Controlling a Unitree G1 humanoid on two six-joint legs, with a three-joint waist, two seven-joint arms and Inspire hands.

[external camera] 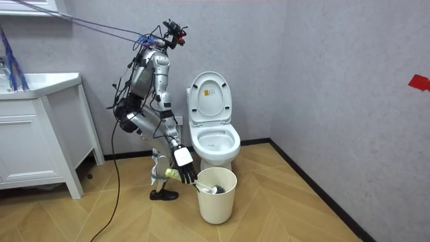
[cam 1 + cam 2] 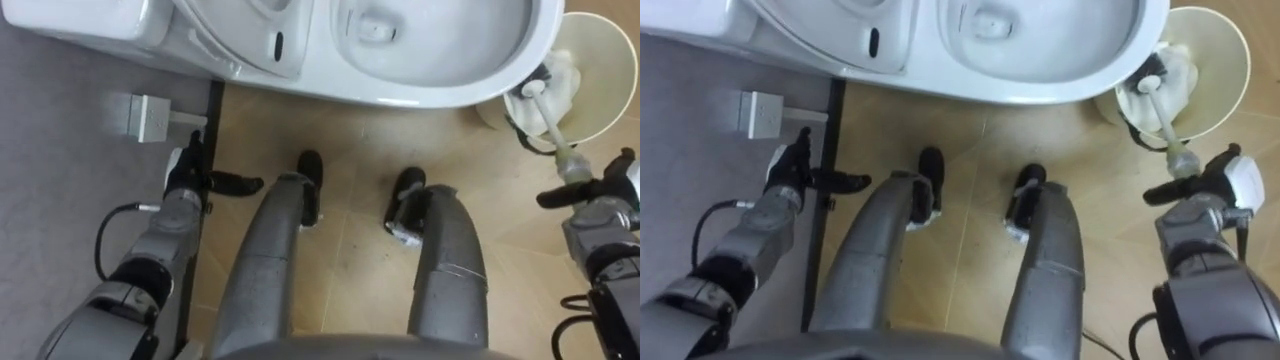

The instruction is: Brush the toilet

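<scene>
The white toilet (image 2: 430, 95) stands right before me with its lid (image 1: 208, 94) raised and the bowl (image 1: 215, 143) open. A cream bin (image 2: 605, 75) sits on the floor to the right of the bowl. The toilet brush (image 2: 555, 130) slants up out of it, its head (image 2: 1152, 82) low inside among white material. My right hand (image 2: 598, 195) is shut on the top of the brush handle, just in front of the bin (image 1: 216, 195). My left hand (image 2: 188, 182) hangs open and idle near the wall at the left. In the room view I stand bent forward beside the toilet.
A white wall socket (image 2: 150, 115) sits low on the grey wall left of the toilet, above a black skirting strip (image 2: 205, 230). A white vanity cabinet (image 1: 40, 134) stands at the room view's left. The floor is tan tile (image 2: 350, 240).
</scene>
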